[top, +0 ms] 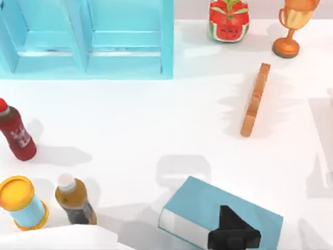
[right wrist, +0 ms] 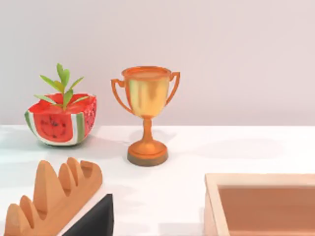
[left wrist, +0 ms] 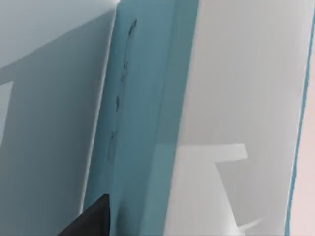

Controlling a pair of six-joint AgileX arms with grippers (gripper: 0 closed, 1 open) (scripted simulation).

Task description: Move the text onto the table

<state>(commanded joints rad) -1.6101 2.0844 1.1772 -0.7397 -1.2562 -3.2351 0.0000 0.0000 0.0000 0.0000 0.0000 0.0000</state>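
Note:
The text (top: 208, 205) is a thick light-blue book with white page edges, low in the top view and right of centre. It casts a separate shadow on the white table (top: 156, 120), so it looks lifted off the surface. My left gripper (top: 234, 232) is shut on its near part. In the left wrist view the book's blue cover (left wrist: 142, 123) and white pages run right past a dark finger (left wrist: 93, 219). My right gripper (right wrist: 93, 219) is parked at the table's right side, facing the back wall.
A light-blue shelf unit (top: 88, 36) stands at the back left. A red bottle (top: 16, 133), a yellow-lidded can (top: 22, 202) and a brown bottle (top: 75, 200) stand at the left. At the right are a wooden slab (top: 256, 99), a watermelon pot (top: 229, 21), a trophy (top: 294, 26) and a wooden box (right wrist: 261, 204).

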